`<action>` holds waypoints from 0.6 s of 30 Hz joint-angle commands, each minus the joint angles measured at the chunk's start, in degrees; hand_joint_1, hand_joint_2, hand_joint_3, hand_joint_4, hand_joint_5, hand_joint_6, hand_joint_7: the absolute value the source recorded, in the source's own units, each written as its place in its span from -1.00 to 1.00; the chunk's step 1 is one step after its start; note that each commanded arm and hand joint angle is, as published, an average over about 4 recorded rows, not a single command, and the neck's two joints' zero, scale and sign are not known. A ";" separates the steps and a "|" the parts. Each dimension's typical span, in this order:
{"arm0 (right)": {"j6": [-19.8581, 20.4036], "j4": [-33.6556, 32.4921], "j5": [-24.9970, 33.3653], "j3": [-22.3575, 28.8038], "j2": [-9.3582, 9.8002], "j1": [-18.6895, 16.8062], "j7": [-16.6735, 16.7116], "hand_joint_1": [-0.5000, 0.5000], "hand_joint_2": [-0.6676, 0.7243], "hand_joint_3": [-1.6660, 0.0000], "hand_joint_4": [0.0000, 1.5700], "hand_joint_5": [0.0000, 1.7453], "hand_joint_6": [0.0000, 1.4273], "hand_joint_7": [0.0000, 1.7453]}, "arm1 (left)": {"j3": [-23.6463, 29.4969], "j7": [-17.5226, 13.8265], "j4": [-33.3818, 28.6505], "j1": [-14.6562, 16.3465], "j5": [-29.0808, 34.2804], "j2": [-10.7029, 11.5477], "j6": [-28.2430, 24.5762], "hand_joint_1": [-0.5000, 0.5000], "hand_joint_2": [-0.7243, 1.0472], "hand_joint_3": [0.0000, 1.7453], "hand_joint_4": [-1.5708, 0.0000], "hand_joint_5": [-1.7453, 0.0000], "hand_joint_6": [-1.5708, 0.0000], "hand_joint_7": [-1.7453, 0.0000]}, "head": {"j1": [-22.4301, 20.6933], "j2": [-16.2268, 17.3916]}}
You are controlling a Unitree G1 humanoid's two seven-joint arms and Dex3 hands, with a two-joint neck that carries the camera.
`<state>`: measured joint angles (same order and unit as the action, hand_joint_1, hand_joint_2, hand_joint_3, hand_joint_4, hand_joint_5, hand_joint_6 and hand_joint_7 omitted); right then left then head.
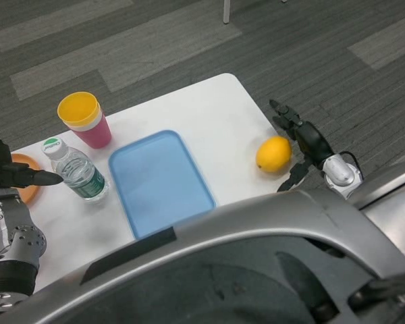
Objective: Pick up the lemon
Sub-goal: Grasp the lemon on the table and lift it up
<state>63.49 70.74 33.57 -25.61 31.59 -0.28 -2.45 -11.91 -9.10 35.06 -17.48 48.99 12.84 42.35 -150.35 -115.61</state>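
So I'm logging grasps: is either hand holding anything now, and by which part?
Nothing is held. The right hand is open beside the lemon, not touching it. The left hand lies near the bottle, gripping nothing.

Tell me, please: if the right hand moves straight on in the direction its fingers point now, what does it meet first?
Probably nothing. The right hand is open beside the table's right edge, its fingers pointing up the picture, past the lemon, which lies to its left. Ahead only grey floor shows, though depth is hard to judge.

Lemon (273, 154) — beside spread right hand (298, 138)
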 commanded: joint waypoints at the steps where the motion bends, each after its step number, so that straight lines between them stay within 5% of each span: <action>1: -1.44 0.65 0.18 -0.96 -0.39 0.28 -0.64 -0.92 0.36 0.81 -0.40 -0.78 -1.00 -1.00 | 0.13 -0.13 -0.79 0.95 -0.21 -0.12 -0.16 -0.53 -0.90 -0.95 1.00 0.18 0.97 0.84 | 0.08 0.00; 18: -4.61 1.44 0.18 -3.02 -1.01 0.50 -1.85 -0.92 0.36 0.86 -0.15 -0.56 -1.00 -1.00 | 0.13 -0.13 -1.58 1.83 -0.21 -0.16 -0.16 -0.51 -0.90 -0.90 1.00 0.18 0.97 0.84 | -0.09 0.60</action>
<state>60.60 71.62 33.85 -27.94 31.43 0.47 -3.79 -11.92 -9.10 33.84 -15.87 48.97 12.54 42.35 -150.44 -115.06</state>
